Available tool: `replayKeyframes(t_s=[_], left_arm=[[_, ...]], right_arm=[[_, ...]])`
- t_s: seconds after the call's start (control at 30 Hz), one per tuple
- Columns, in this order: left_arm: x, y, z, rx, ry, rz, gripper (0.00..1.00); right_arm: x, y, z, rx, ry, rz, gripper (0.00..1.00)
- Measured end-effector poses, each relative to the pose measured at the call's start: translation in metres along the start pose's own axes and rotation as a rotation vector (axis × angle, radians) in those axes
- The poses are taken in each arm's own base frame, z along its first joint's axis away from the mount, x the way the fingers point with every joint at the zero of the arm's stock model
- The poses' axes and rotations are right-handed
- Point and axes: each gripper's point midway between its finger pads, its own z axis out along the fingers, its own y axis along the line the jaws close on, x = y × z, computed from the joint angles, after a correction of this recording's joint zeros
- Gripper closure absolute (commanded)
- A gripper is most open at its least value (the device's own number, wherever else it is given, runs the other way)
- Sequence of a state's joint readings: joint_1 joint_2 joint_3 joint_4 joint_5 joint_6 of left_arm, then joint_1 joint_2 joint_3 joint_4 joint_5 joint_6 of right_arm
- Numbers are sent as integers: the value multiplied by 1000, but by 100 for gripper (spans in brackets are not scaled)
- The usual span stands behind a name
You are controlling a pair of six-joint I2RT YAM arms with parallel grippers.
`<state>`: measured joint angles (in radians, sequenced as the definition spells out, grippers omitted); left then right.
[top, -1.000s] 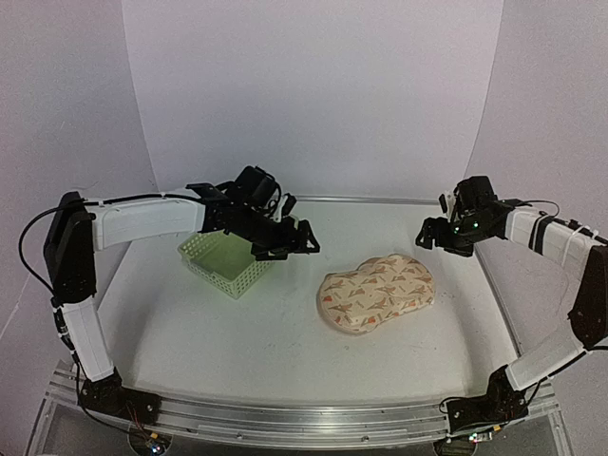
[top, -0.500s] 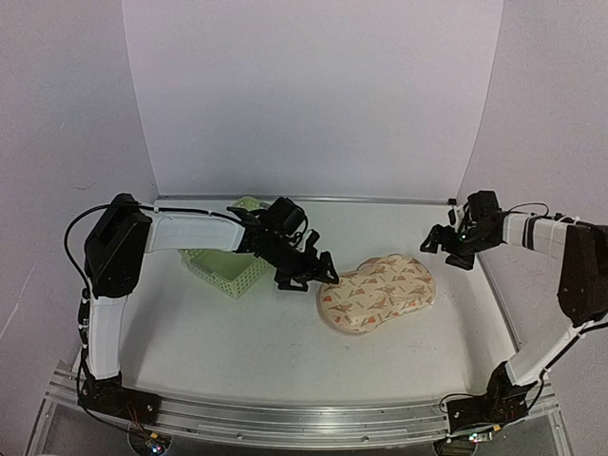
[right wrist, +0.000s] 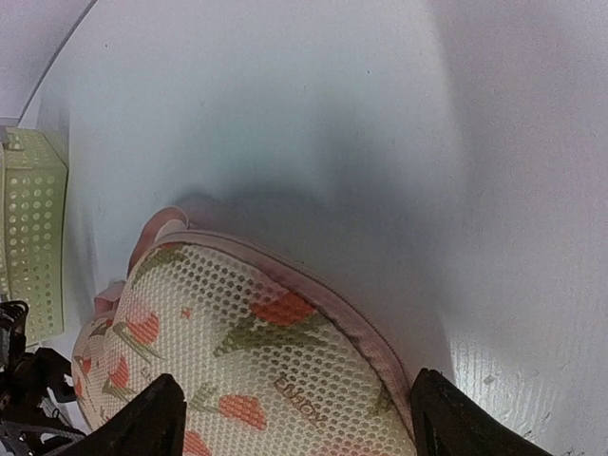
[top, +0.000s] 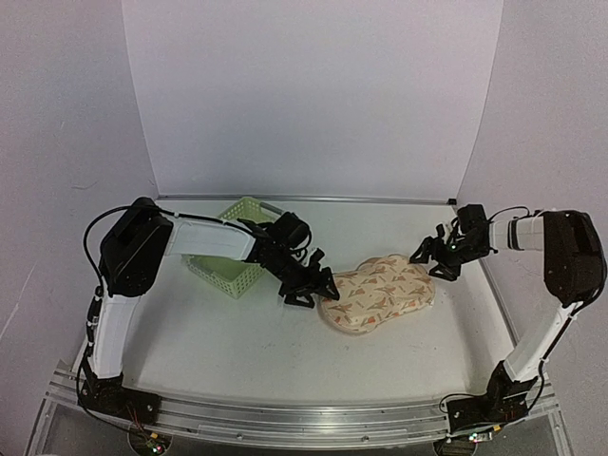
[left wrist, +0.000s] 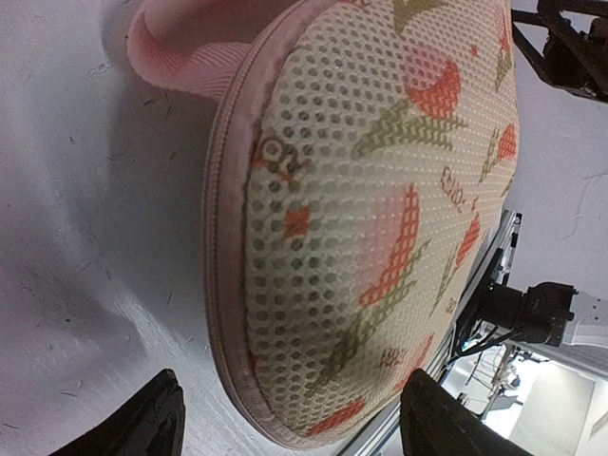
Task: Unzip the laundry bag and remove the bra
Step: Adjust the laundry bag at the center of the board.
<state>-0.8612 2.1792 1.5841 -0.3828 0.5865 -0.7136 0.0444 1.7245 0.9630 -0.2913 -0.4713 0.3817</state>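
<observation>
Since the laundry bag lies zipped, contents hide.

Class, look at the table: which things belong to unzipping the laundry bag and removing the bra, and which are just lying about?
Part of the job: laundry bag; left gripper; right gripper. The bra is not in view.
Lying about: light green basket.
</observation>
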Motion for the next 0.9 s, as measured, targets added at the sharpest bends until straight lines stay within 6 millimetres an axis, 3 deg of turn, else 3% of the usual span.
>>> replayKeyframes(t_s=[0.17,0.37,0.67,0.9], left_arm=[[4,2,5,10,25,-11,44],[-2,-1,3,27,22,-16,69],[-35,7,-3,52,-17,-49,98],[-62,10,-7,96,-31,-57,100]], right_arm=[[9,-4,4,-9,10,19,30],[34,-15,6,5,49,59,41],[68,-17,-15,6,40,101,55],[101,-17,-31,-5,35,149,57]])
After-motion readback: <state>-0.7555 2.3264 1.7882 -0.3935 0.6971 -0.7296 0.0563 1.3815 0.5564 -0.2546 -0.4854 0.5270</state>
